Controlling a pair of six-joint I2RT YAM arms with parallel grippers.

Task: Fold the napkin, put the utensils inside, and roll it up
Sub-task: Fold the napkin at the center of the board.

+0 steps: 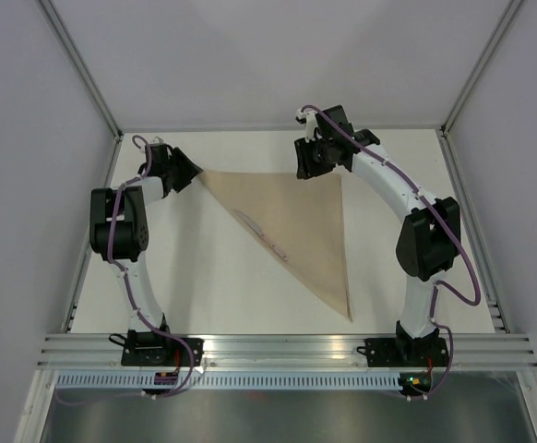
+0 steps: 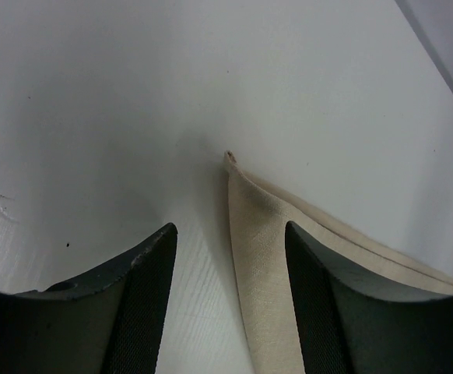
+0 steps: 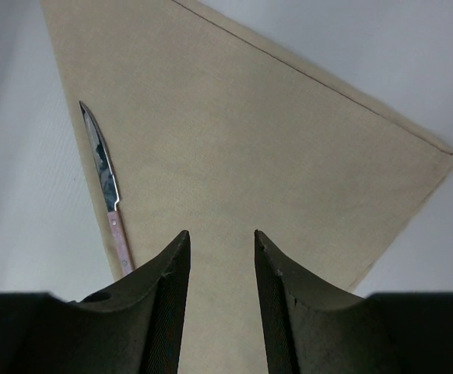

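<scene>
The tan napkin (image 1: 301, 221) lies flat on the white table, folded into a triangle with its long edge running from back left to near right. A thin silver utensil (image 1: 264, 235) rests on it along that long edge. In the right wrist view it shows as a knife (image 3: 102, 167) with a pale handle. My left gripper (image 1: 187, 171) is low at the napkin's back-left corner, and its open jaws straddle the corner's doubled cloth (image 2: 265, 257). My right gripper (image 1: 316, 164) hovers open over the back-right corner, with only cloth (image 3: 273, 140) below it.
Grey enclosure walls stand on the left, right and back of the white table (image 1: 204, 277). An aluminium rail (image 1: 287, 349) carrying both arm bases runs along the near edge. Purple cables loop along both arms.
</scene>
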